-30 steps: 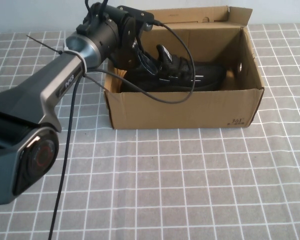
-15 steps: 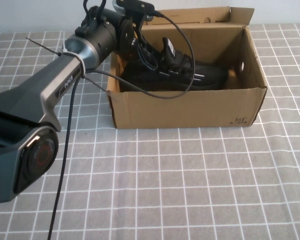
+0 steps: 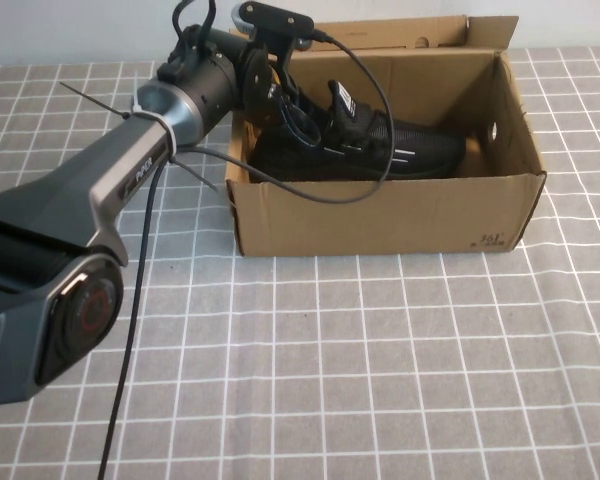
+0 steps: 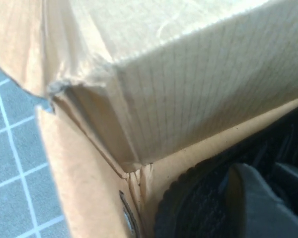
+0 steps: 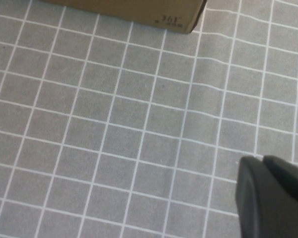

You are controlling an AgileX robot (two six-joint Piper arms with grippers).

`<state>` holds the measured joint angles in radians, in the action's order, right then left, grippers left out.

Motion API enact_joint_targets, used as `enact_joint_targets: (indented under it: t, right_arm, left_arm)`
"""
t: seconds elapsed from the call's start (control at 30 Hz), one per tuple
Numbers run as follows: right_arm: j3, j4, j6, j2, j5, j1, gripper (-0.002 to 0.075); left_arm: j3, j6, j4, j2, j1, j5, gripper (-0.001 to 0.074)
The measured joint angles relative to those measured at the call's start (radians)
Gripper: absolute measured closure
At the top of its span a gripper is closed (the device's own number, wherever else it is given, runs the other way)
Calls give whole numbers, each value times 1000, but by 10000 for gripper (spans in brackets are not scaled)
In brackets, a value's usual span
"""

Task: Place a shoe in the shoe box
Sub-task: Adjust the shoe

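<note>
High view | black sneaker (image 3: 380, 148) laid lengthwise in cardboard shoe box (image 3: 380, 215), fitting its floor | left gripper (image 3: 285, 105) at heel, grip unclear | right gripper (image 5: 268, 196) closed empty over checked cloth (image 5: 114, 139).

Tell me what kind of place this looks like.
Probably a robot test bench: a grey checked tablecloth covers the table, a cardboard shoe box holds a black shoe, and the left gripper reaches into it.

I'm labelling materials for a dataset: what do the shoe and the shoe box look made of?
Shoe: seemingly black knit fabric, matte, with laces. Shoe box: brown corrugated cardboard, matte; ribbed lines show in the left wrist view. The left gripper is inside the box; the right gripper hovers over the tablecloth.
</note>
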<state>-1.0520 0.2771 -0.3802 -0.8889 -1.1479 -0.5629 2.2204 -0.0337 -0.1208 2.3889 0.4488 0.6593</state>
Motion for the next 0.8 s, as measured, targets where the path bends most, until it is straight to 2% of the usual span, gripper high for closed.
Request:
enact_joint_targets:
  t: [0.1,0.23,0.3,0.47,0.63,0.8]
  right_arm:
    - [0,-6,7,0,0,0,742]
    - [0,-10,13,0,0,0,742]
    - [0,-14,15,0,0,0,742]
    - [0,-22,15,0,0,0,742]
    - [0,-26,18,0,0,0,742]
    - [7,-29,24,0,18,0,742]
  left_arm:
    - [0,-4,3,0,0,10,582]
    - [0,-4,19,-4,2,38,385]
    - [0,-4,21,-17,3,63,329]
    - [0,-4,56,-98,2,111,288]
    - [10,-44,231,-185,2,191,283]
    - [14,-110,382,-178,2,221,283]
